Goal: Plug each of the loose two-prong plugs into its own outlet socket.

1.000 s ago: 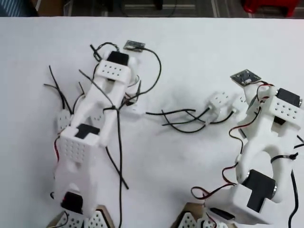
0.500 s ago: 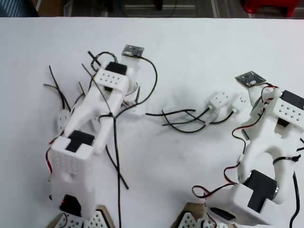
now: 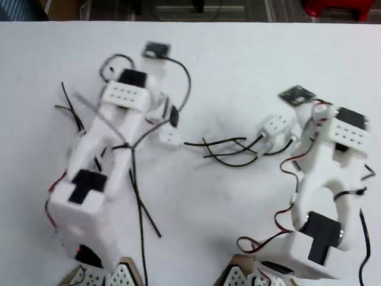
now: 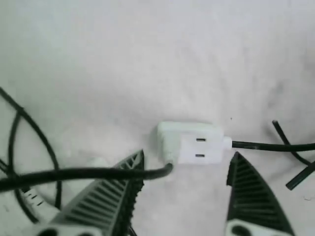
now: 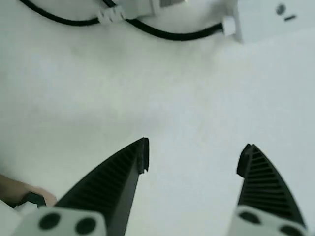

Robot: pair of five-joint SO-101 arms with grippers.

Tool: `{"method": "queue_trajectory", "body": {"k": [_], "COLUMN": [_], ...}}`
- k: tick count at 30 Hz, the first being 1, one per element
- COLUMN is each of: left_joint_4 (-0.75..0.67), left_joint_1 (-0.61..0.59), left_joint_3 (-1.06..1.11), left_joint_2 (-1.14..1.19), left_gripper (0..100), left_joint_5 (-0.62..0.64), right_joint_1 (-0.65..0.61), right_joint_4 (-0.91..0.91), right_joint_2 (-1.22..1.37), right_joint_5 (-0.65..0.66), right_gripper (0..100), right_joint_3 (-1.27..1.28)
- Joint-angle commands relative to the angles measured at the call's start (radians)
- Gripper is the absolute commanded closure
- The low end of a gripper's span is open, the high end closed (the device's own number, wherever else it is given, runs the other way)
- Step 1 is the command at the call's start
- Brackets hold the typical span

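Observation:
A white outlet socket (image 4: 192,146) with two slots lies on the table, a black cable running off its side. My left gripper (image 4: 188,156) hovers open just above it, one finger (image 4: 115,196) on each side, and a black wire (image 4: 83,173) crosses the nearer finger. From above, this socket (image 3: 169,137) sits at the tip of the left arm (image 3: 122,104). My right gripper (image 5: 197,145) is open over bare table. Beyond it lie a white outlet block (image 5: 268,18) and a plug on a black cable (image 5: 140,7). The white block (image 3: 277,126) lies beside the right arm (image 3: 333,143).
Loose black wires (image 3: 223,149) trail across the table's middle between the arms. More black wire ends (image 3: 70,106) fan out left of the left arm, and one long wire (image 3: 143,208) runs toward the front edge. The far half of the white table (image 3: 250,53) is bare.
The left arm has swung to the left and its wrist has turned, bringing the gripper over the socket. The right arm has shifted slightly left toward the white blocks.

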Motion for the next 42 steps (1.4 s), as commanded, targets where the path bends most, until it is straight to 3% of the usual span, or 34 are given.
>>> {"method": "queue_trajectory", "body": {"k": [1,5,10,19,27,34,42], "left_joint_4": [0.006,0.005,0.005,-0.084,-0.103,-0.103,-0.103], "left_joint_1": [-0.082,-0.214,-0.354,-0.421,-0.461,-0.464,-0.472], "left_joint_3": [-0.012,-0.003,-0.003,-0.003,-0.005,-0.008,-0.008], "left_joint_2": [-0.159,-0.216,-0.179,-0.007,0.008,0.008,0.008], "left_gripper": [72,72,72,72,72,72,72], "left_joint_5": [0.005,0.061,0.178,0.272,0.295,0.295,0.296], "right_joint_1": [-0.145,-0.328,-0.55,-0.799,-0.866,-0.977,-0.974], "right_joint_4": [-0.007,-0.008,-0.108,-0.203,-0.236,-0.061,-0.015], "right_joint_2": [-0.05,-0.048,-0.047,0.031,0.361,0.616,0.934], "right_joint_5": [0.0,-0.089,-0.103,0.068,0.072,0.071,0.066], "right_gripper": [71.0,70.9,70.9,70.8,70.8,70.8,71.2], "right_joint_3": [-0.014,-0.014,-0.014,-0.02,-0.301,-0.672,-0.987]}}
